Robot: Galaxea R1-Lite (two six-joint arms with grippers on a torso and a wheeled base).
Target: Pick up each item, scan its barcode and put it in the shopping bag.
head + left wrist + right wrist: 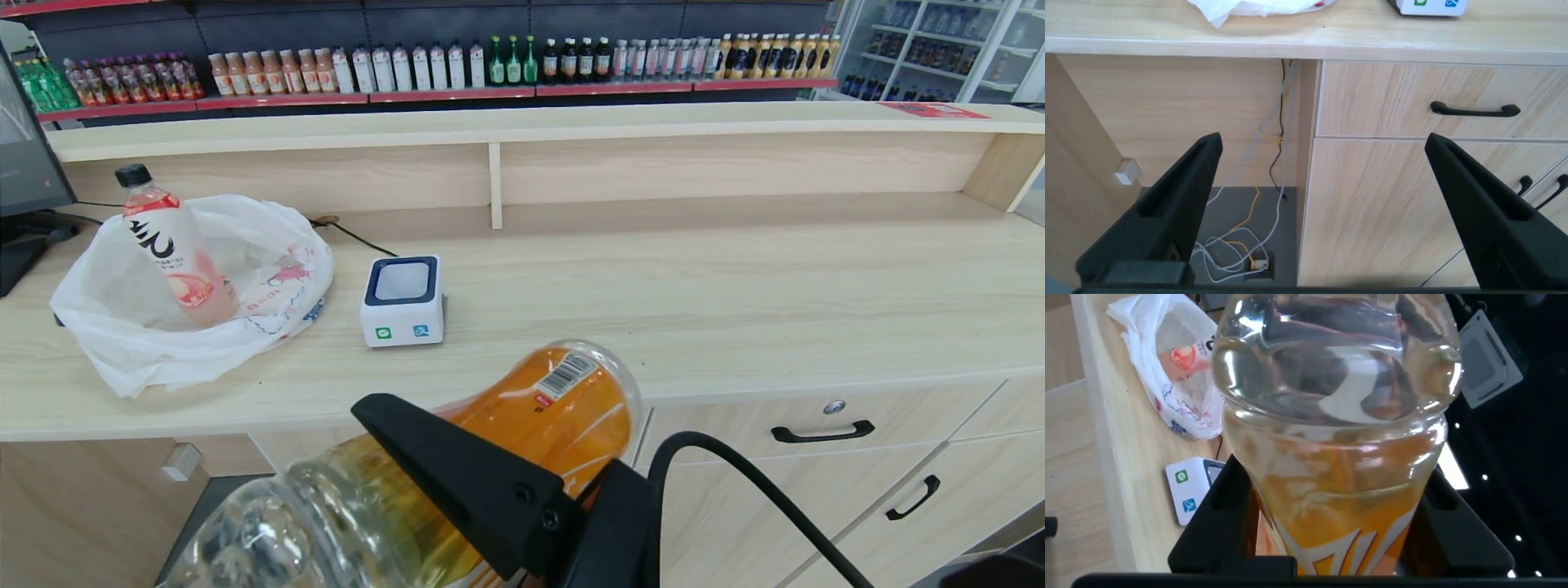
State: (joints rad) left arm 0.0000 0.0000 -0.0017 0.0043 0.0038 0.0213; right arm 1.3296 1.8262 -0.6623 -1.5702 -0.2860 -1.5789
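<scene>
One pink bottle (pixel 175 249) bagged; orange bottle (pixel 563 400) awaiting scan.
Right gripper (pixel 424 457) is clamped on the orange bottle, held sideways before the counter (pixel 735 310) near the scanner (pixel 402 300), barcode upward, presumably ready for presentation. Left gripper (pixel 1323 204) is at about counter level, jaws apart; shopping bag (pixel 106 327) lies open.

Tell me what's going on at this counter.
The right gripper is shut on an orange drink bottle, held tilted near the front edge of the counter with its barcode facing up, not yet over the scanner. A pink drink bottle already sits in the shopping bag on the counter. The left gripper is open and empty at about counter level.
</scene>
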